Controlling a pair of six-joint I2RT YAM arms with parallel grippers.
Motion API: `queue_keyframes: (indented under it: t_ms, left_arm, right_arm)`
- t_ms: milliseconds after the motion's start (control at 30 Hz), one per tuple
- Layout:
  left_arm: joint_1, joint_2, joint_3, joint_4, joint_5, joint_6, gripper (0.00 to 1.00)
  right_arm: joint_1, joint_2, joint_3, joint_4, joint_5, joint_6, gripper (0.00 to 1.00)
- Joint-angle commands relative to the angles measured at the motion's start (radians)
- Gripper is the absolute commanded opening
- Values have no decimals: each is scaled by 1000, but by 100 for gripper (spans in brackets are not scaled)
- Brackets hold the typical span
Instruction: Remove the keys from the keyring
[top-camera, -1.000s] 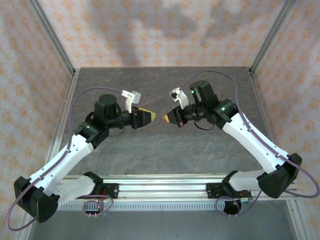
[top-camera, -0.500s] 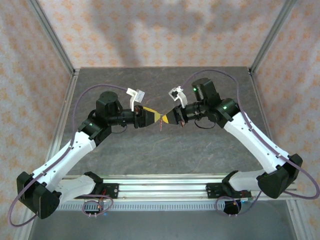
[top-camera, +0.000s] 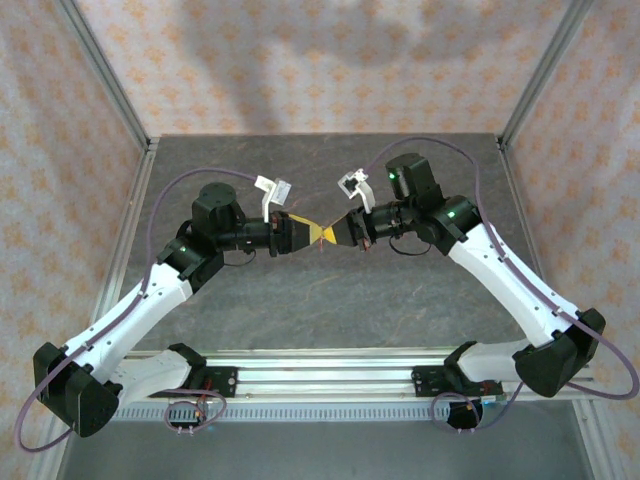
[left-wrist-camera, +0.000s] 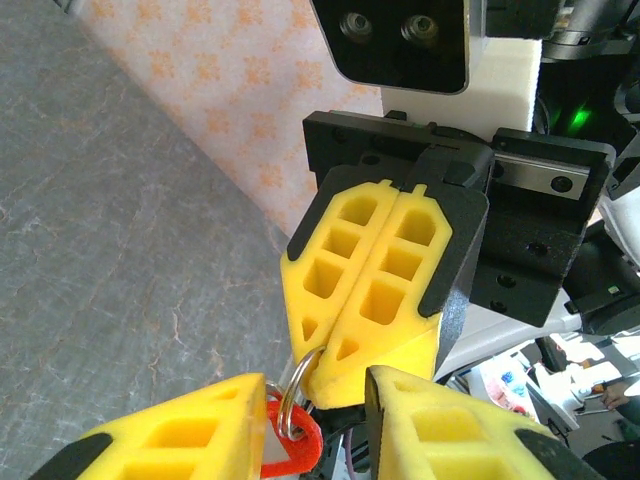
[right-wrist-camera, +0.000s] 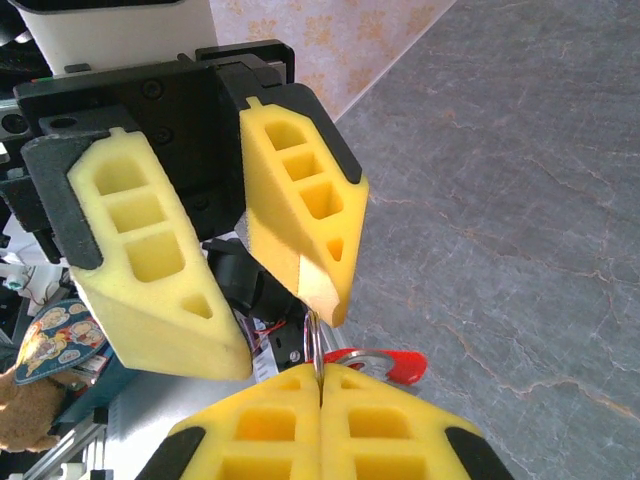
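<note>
A thin metal keyring (right-wrist-camera: 318, 345) is pinched edge-on in my right gripper (right-wrist-camera: 320, 378), which is shut on it. A red-headed key (right-wrist-camera: 398, 364) hangs from the ring to one side. In the left wrist view the keyring (left-wrist-camera: 292, 392) and the red key (left-wrist-camera: 292, 447) sit just inside my left gripper (left-wrist-camera: 315, 385), close to its left finger (left-wrist-camera: 170, 432). The left jaws stand apart around the tip of the right gripper (left-wrist-camera: 375, 290). From above, both grippers meet nose to nose over the table middle, left gripper (top-camera: 308, 232) and right gripper (top-camera: 336, 232).
The grey stone-patterned table (top-camera: 300, 300) lies below the raised grippers. Metal frame posts (top-camera: 105, 75) stand at the back corners, with patterned walls behind. An aluminium rail (top-camera: 320, 365) runs along the near edge by the arm bases.
The two grippers were apart a second ago. The left one has moved right until its fingers straddle the right gripper's tip and the ring. The right gripper stayed shut.
</note>
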Motion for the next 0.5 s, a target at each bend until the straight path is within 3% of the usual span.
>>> queue_keyframes:
  t_ms: [0, 333, 467]
  left_arm:
    - [-9, -11, 6, 24, 16, 11, 29]
    - [-9, -14, 6, 15, 8, 20, 7]
    - [-10, -25, 10, -6, -21, 41, 0]
  right_arm:
    - [-5, -18, 35, 38, -32, 10, 2]
    - [-10, -22, 17, 65, -22, 26, 2]
    - [-14, -25, 10, 85, 8, 45, 8]
